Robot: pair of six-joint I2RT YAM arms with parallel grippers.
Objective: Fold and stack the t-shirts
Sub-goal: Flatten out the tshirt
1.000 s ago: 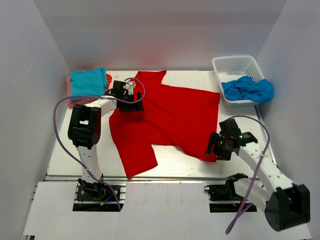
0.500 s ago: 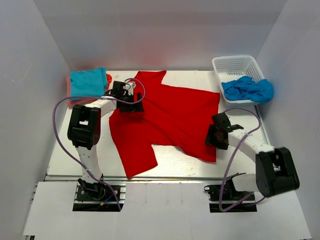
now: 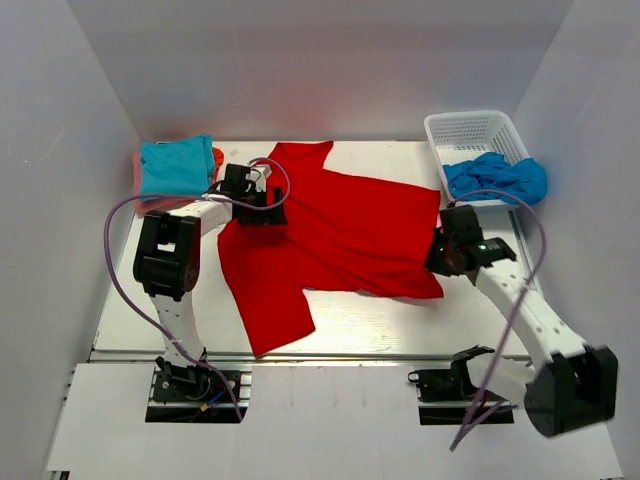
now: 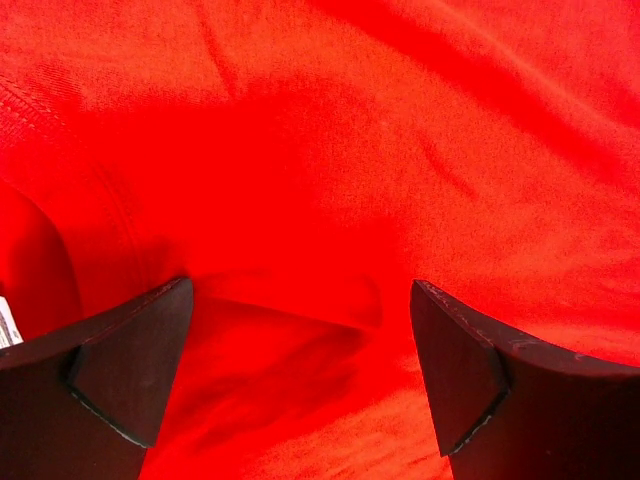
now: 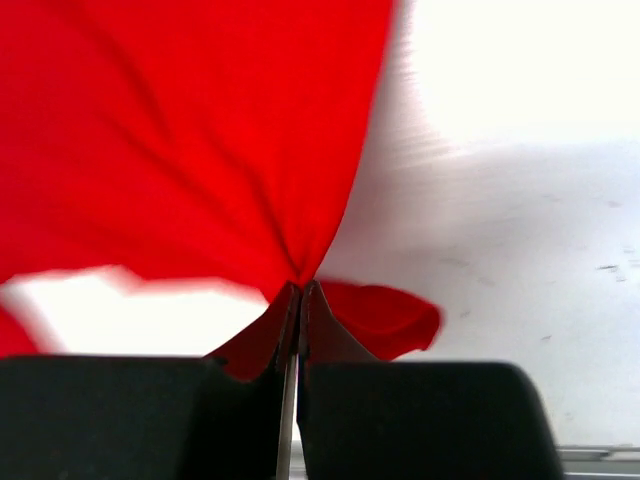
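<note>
A large red t-shirt (image 3: 335, 235) lies spread across the table's middle. My right gripper (image 3: 446, 258) is shut on its right edge; the right wrist view shows the jaws pinched on a bunch of red cloth (image 5: 250, 160), lifted off the table. Wide open, my left gripper (image 3: 268, 210) rests on the shirt's upper left part, with red cloth (image 4: 300, 200) filling the gap between its fingers (image 4: 130, 370). A folded turquoise t-shirt (image 3: 176, 164) lies on an orange-pink one (image 3: 217, 156) at the back left corner.
A white mesh basket (image 3: 478, 135) stands at the back right, with a crumpled blue garment (image 3: 495, 178) hanging over its front rim. White walls enclose the table on three sides. The table's near edge (image 3: 330, 352) runs just beyond the arm bases.
My right gripper has shut on the red shirt's lower right corner and pulled it up and toward the back, flattening that edge. The left arm has not moved.
</note>
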